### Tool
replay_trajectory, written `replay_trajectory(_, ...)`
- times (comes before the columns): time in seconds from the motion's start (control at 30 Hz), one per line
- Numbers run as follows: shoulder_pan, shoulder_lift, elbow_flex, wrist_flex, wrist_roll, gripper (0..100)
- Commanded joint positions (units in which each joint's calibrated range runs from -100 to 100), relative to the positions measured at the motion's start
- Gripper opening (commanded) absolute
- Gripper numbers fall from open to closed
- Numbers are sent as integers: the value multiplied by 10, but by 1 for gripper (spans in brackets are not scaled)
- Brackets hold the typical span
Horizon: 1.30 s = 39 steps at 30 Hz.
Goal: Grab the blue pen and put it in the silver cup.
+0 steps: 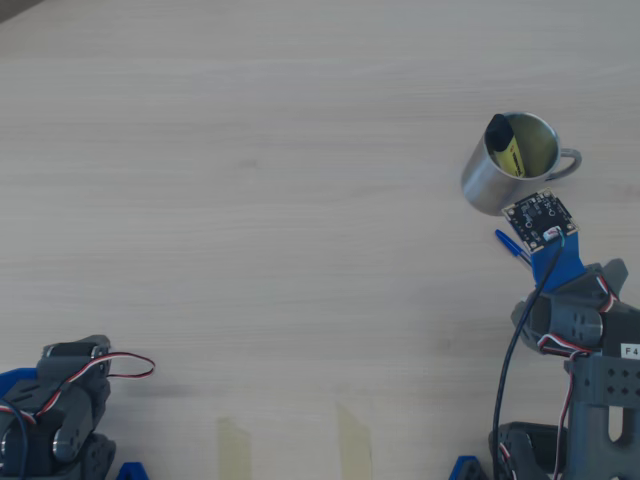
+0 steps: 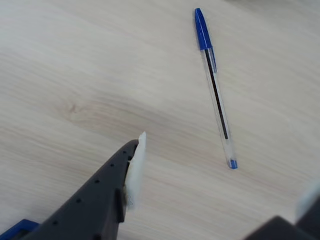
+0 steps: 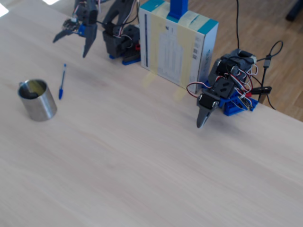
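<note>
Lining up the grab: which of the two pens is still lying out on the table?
The blue pen lies flat on the table beside the silver cup. The yellow marker with the black cap is already standing inside that cup.

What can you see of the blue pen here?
The pen is a thin ballpoint with a blue cap, a clear barrel showing a dark ink tube, and a small blue end plug. It lies flat on the bare wooden table, beside the cup without touching it. The open hand hovers above it; nothing holds it.
</note>
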<state>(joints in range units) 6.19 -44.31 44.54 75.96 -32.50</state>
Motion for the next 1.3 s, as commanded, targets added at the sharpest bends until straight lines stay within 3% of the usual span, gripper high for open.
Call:
replay_trajectory(0.0, 3, 47, -61, -6, 24, 48)
replay_trajectory(0.23, 1, 165, -131, -6, 57, 48)
replay_trajectory(0.87, -18, 367, -238, -8, 57, 47)
replay_trajectory(1.27, 46, 445, -278, -36, 58, 47)
